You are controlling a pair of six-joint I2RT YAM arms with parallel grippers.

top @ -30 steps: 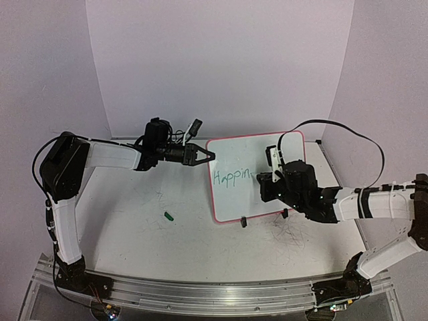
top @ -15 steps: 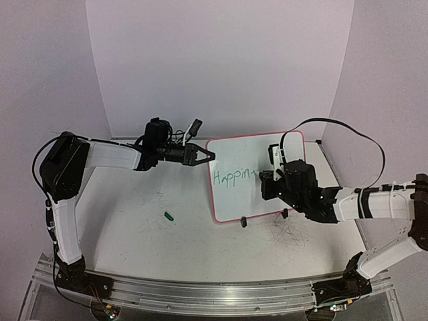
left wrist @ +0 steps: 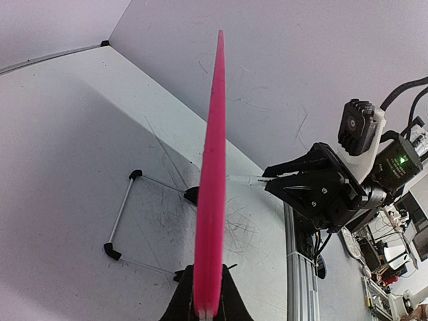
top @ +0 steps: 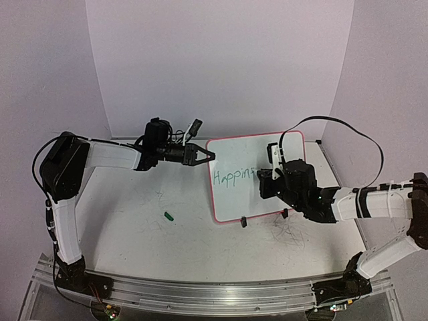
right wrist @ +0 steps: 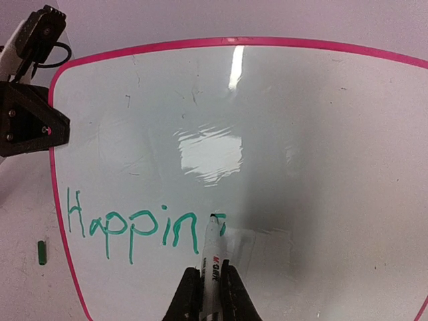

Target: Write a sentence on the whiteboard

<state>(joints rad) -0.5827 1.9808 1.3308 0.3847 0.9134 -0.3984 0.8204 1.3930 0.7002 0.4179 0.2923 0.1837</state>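
The whiteboard stands tilted back on the worktop, propped from behind on a thin wire stand and resting in front on two small black feet. It is a glossy white rectangle with rounded corners and a thin pink rim, and a window glare shows on its face in the right wrist view.

The left tool is pressed together on the board's upper left edge. In its own camera the rim runs up as a narrow pink blade from between the fingers.

The right tool reaches in from the board's right side and pinches a white marker, whose dark tip touches the surface.

The sentence sits low on the board's left half in thin green strokes. It reads "Happin", and a short new stroke stands just beside the marker tip.

Left of the board lies a wide matt white stretch of worktop, with a small green cap well apart from the rim. Right of the board only a narrow strip runs to the worktop's edge. Grey scribble marks scuff the worktop near its lower right corner. A plain pale wall stands close behind the board.
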